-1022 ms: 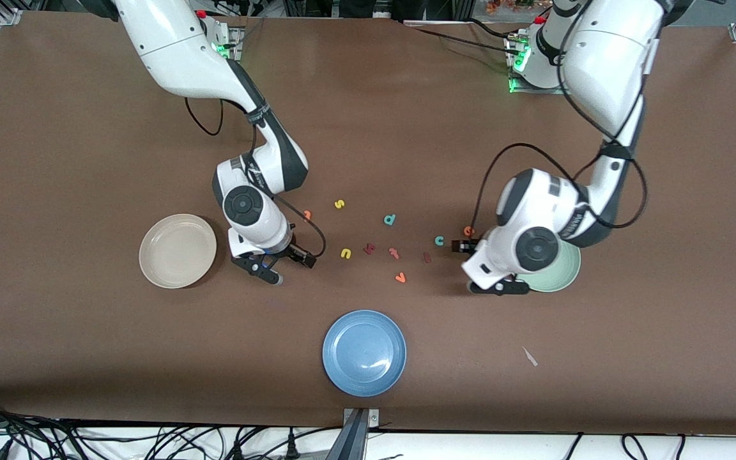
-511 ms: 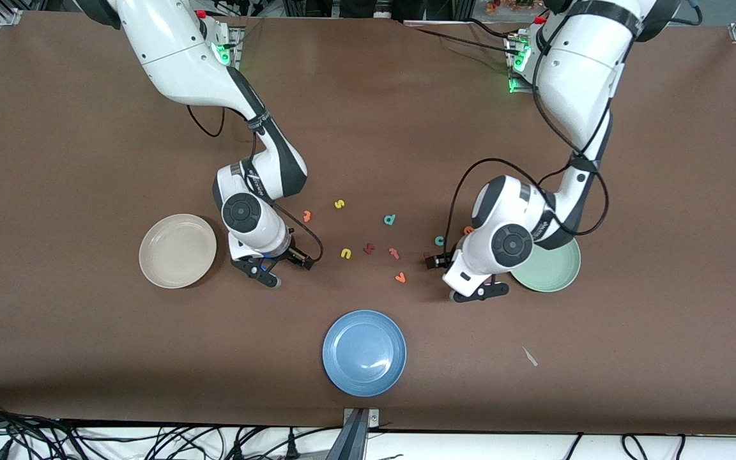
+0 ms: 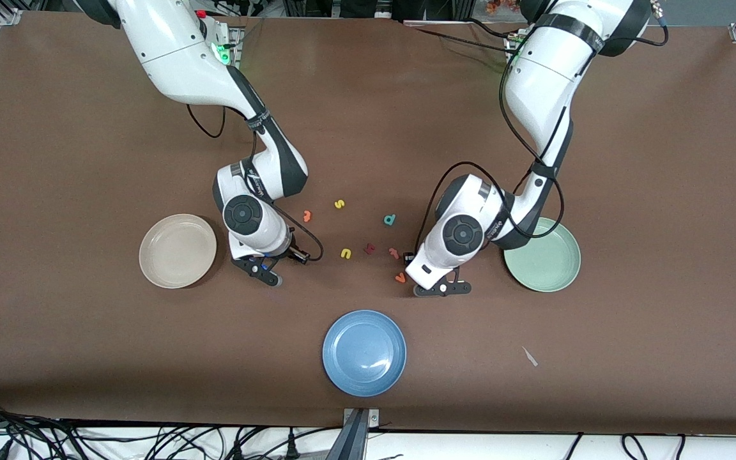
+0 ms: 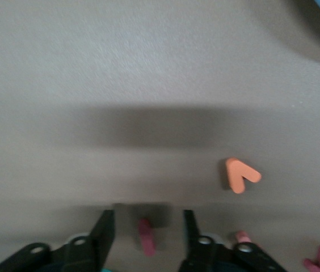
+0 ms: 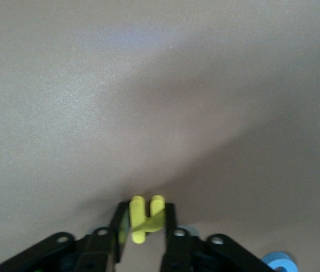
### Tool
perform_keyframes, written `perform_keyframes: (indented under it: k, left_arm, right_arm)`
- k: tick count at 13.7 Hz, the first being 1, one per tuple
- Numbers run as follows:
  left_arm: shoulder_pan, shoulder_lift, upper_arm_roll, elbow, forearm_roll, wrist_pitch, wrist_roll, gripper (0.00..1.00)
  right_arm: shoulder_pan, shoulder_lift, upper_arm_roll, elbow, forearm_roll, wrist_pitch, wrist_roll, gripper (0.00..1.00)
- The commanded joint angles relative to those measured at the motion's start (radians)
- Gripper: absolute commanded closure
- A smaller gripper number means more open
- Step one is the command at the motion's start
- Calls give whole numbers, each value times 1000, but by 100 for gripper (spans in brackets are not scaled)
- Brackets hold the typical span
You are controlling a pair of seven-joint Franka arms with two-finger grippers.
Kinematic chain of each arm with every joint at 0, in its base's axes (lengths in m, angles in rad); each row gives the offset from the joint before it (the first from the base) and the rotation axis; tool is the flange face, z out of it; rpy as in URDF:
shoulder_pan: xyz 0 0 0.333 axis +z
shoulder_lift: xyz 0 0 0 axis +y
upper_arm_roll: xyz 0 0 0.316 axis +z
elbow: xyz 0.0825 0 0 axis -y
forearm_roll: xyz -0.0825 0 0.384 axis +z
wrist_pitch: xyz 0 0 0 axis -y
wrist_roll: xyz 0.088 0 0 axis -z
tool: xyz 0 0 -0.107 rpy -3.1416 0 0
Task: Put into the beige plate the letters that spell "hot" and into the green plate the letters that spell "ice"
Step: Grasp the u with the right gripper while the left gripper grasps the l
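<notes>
Letters, front view: the beige plate (image 3: 177, 250) holds none; the right gripper (image 3: 264, 268) is low just beside it, the left gripper (image 3: 429, 271) well apart from it, toward the left arm's end

Left wrist view: the fingers (image 4: 104, 238) stand apart around the red i (image 4: 146, 235) on the table, so an off-centre squeeze may flick it away

Right wrist view: the h (image 5: 144, 218) is pinched by its thin edge and may twist out on lifting

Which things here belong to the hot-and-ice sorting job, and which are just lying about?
Job: yellow h, held by the right gripper; blue o; orange t; dark red i, between the jaws of the left gripper; beige plate; green plate.
Lying about: blue plate; yellow s; teal d; yellow n; orange v.
</notes>
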Motion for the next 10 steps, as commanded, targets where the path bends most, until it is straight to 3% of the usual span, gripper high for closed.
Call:
perform_keyframes:
  k: [1,4,6,8,10]
  left_arm:
    - [-10,16,11,31,45,-22,-6,62]
    - [-12,15,8,21,35,-23,-6,62]
    - [-12,13,6,20,32,-34,-6,62]
    - [-12,13,5,20,15,-60,-6,62]
    - [-10,9,5,20,-27,-83,-6,65]
  right_arm:
    - [-2,14,3,31,18,-15,-19,88]
    - [-1,6,3,66,16,-63,-19,100]
    - [-20,2,-6,179,16,-267,-103,100]
    - [-47,-45,-21,158,15,-360,-365,100]
    - [-47,-115,-87,62,7,-361,-647,100]
